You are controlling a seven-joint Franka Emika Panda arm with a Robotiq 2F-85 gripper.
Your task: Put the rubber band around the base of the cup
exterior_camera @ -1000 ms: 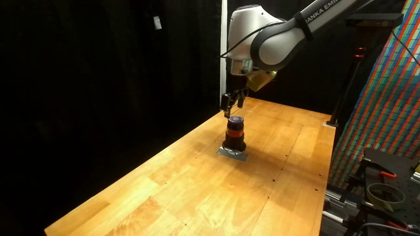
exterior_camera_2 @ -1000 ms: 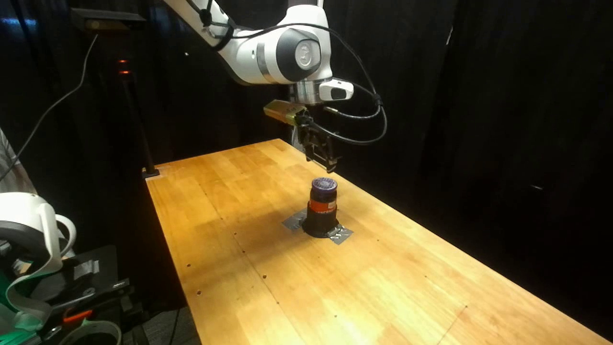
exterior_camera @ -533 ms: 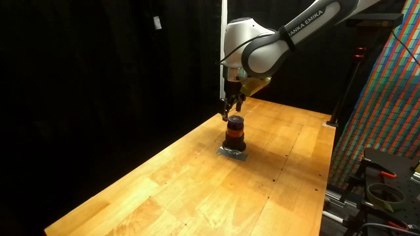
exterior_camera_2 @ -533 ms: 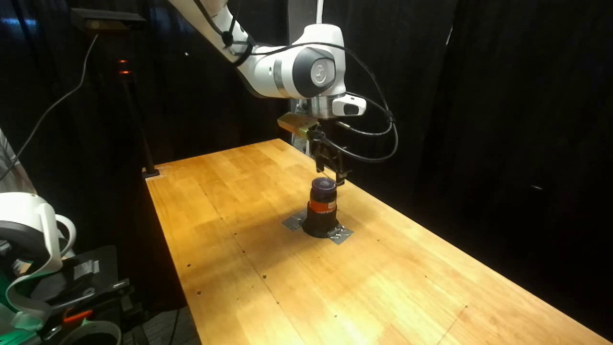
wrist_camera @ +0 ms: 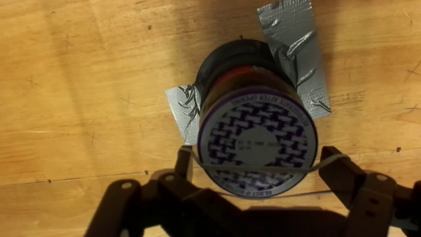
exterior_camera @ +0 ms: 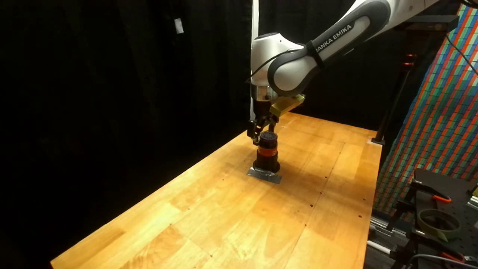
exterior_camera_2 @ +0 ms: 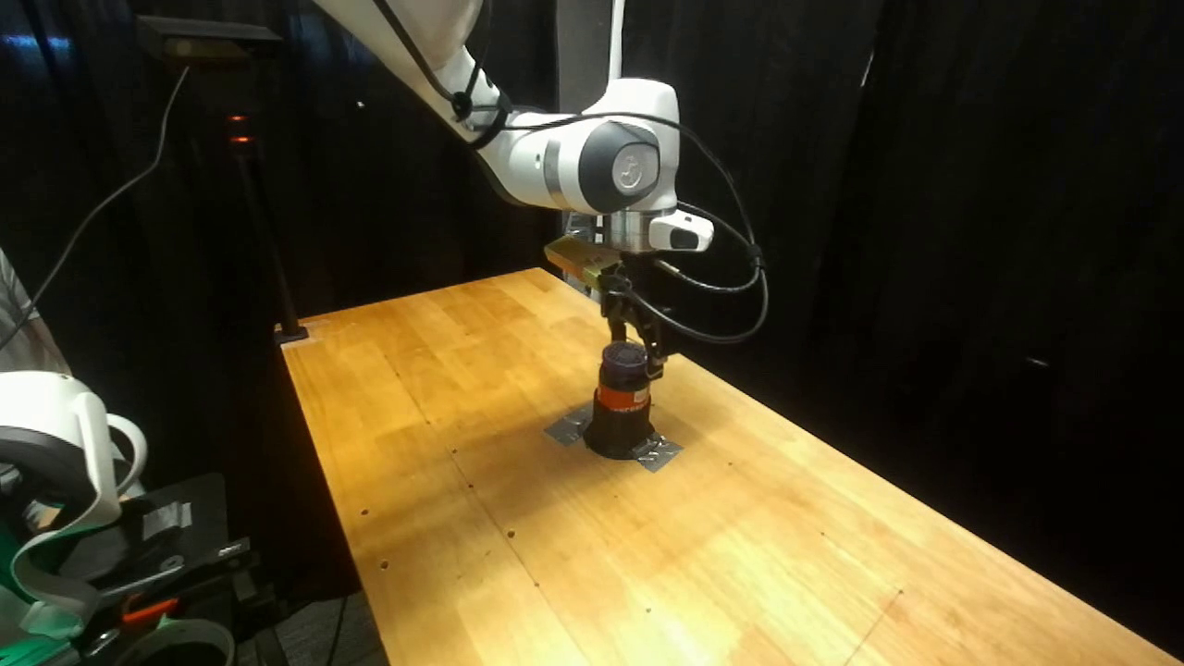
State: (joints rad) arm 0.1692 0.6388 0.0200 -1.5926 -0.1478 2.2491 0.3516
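Note:
The cup, an upright jar with an orange-red label and purple-and-white lid, stands on the table, also in an exterior view. My gripper is open at lid height, pointing down, its fingers on opposite sides of the lid, also in an exterior view. In the wrist view the gripper has a pale rubber band stretched around its two fingers. One strand crosses the lid and bends at its rim. The other strand passes along the lid's lower edge in that view. The band's contact with the jar's far side is hidden.
The cup sits in a black round base, held by grey tape on the wooden table. The table edge with a black curtain is close behind the gripper. A cart with a tape roll stands beside the table.
My gripper has moved down and closer to the cup, from above the lid to around lid height. The band came down with it. The cup has not moved.

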